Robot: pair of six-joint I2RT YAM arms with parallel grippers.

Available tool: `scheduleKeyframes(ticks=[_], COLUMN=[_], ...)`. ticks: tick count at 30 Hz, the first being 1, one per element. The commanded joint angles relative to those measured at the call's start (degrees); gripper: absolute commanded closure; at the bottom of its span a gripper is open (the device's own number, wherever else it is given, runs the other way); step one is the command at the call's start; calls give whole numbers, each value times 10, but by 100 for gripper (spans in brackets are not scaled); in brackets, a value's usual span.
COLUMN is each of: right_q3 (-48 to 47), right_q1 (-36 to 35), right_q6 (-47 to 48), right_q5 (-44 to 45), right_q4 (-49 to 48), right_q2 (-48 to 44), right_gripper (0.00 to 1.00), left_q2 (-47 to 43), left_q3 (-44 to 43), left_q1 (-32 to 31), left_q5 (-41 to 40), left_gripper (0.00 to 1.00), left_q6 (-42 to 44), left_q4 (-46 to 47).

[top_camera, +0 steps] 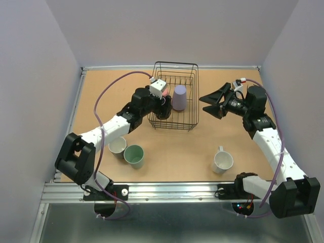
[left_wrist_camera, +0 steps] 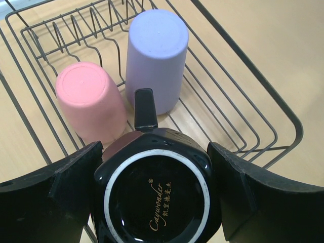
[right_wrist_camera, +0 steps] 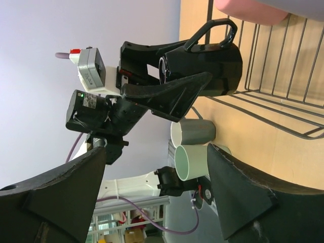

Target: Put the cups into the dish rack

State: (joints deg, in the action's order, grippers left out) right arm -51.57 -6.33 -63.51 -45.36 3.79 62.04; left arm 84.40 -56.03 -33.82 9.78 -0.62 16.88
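Note:
The black wire dish rack [top_camera: 191, 81] stands at the back middle. A lavender cup [top_camera: 178, 97] and a pink cup [top_camera: 165, 91] stand upside down in it; both show in the left wrist view, lavender [left_wrist_camera: 156, 55] and pink [left_wrist_camera: 91, 104]. My left gripper [top_camera: 161, 107] is shut on the dark brown mug [left_wrist_camera: 157, 195], held base up over the rack's near-left corner, handle pointing away. My right gripper [top_camera: 210, 104] is open and empty to the right of the rack. The grey-blue cup [top_camera: 117, 145], pale green cup [top_camera: 134, 156] and white mug [top_camera: 223, 161] stand on the table.
The right wrist view looks across the rack's wires [right_wrist_camera: 283, 111] at the left gripper holding the dark mug [right_wrist_camera: 202, 63], with the grey-blue cup [right_wrist_camera: 195, 132] and pale green cup [right_wrist_camera: 195, 162] beyond. A metal rail [top_camera: 167, 190] edges the table's front.

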Motion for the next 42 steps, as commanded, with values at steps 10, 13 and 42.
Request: scheduleKeyframes(ticks=[10, 13, 42], right_q3=[14, 16, 19], right_q1=[4, 3, 4], right_q6=[23, 27, 44], right_q5=[19, 22, 22], right_q4=[17, 22, 39], right_q2=[-23, -25, -10], right_gripper=[15, 15, 14], left_q2=[38, 43, 100], left_q3=[2, 5, 14], left_q1=[-8, -11, -14], left_q5=[-11, -11, -35], left_gripper=[100, 100, 67], left_q6=[56, 62, 26], left_q4=[138, 137, 82])
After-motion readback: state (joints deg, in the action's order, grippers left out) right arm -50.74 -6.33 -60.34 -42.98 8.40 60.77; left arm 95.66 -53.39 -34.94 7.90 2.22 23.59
